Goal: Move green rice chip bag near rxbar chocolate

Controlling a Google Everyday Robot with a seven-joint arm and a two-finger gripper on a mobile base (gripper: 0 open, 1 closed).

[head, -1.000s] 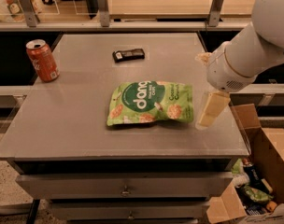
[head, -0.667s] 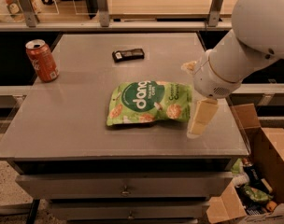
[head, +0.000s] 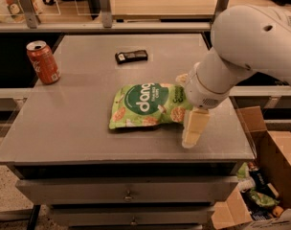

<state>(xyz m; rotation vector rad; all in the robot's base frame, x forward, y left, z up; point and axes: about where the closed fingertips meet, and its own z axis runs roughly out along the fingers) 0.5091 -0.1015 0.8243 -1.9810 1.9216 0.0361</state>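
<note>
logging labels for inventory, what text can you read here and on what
"dang": white letters in the dark green circle on the bag.
Smaller print on the bag: too blurred to read.
Markings on the can: unreadable.
Pale markings on the bar: unreadable.
No text on the gripper, at the bag's right end.

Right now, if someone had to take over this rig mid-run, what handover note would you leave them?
Gripper: low over the right end of the green rice chip bag. The jaws are open, one at the far side of that end and one at the near side. Nothing is gripped.
Things: the bag lies flat near the middle of the table. The rxbar chocolate lies further back, clearly apart from the bag. A soda can stands upright at the table's left edge.
Done: the gripper is in place at the bag.
Left: close on the bag, move it back toward the bar, and set it down beside the bar.
</note>
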